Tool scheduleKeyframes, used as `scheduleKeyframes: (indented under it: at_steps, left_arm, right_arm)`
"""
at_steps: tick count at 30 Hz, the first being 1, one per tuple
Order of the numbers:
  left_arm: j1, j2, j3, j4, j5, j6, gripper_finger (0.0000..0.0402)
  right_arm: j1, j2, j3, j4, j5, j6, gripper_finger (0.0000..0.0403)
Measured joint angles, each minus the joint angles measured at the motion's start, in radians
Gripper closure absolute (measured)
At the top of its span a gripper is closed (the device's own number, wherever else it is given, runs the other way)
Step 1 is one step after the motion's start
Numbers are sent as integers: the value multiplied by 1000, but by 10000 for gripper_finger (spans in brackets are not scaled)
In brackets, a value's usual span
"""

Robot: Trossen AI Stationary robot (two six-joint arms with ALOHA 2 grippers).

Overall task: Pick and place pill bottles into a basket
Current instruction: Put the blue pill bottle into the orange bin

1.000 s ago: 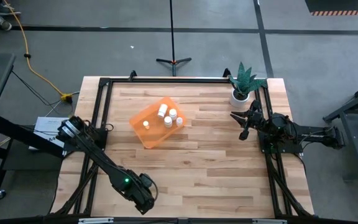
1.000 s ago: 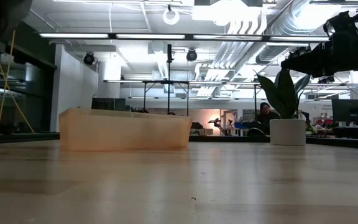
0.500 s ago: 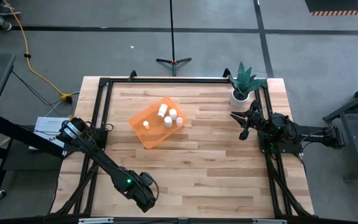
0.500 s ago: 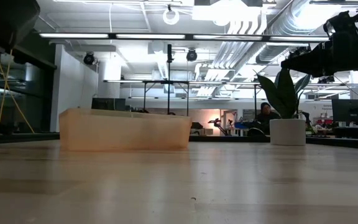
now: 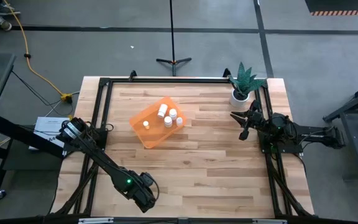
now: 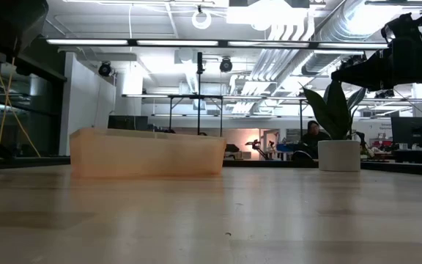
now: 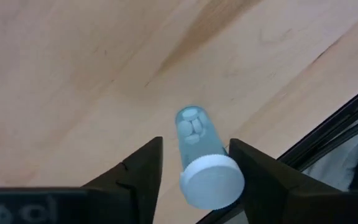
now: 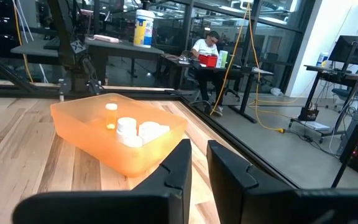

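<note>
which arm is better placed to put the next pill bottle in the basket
Left. Its gripper has a pill bottle lying between its open jaws at the table's near edge. The right gripper waits empty beside the plant, though nearer the basket.

Basket (image 5: 153, 127): shallow, translucent orange, set askew on tabletop, left of centre toward far edge. Inside: four white bottles (image 5: 171, 117) clustered at its far-right end, one small bottle (image 5: 146, 124) apart. One clear bluish bottle (image 7: 202, 156), white cap, pills visible, lies tilted near the table's near-left edge.
</note>
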Motion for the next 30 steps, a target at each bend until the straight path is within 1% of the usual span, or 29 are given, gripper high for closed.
scheduleKeyframes:
  at_steps: [6,9,12,16,19,22,26,30]
  left_arm:
    - [0,0,0,-1,18,104,220]
    - [9,0,0,-38,24,171,239]
    - [37,0,0,-84,59,202,252]
    - [87,-2,0,-122,133,249,255]
    - [127,-2,0,-128,187,310,249]
    - [166,-3,0,-159,217,369,246]
    - [212,-3,0,-214,261,439,254]
    - [258,-28,1,-271,289,499,256]
  right_arm:
    - [0,0,0,0,0,0,363]
    - [0,0,0,0,0,-1,362]
    - [0,0,0,0,0,-1,361]
    - [0,0,0,0,0,-2,364]
    - [0,0,0,1,0,-2,362]
    - [0,0,0,1,0,-2,359]
    - [0,0,0,1,0,-3,361]
    - [0,0,0,0,0,-20,363]
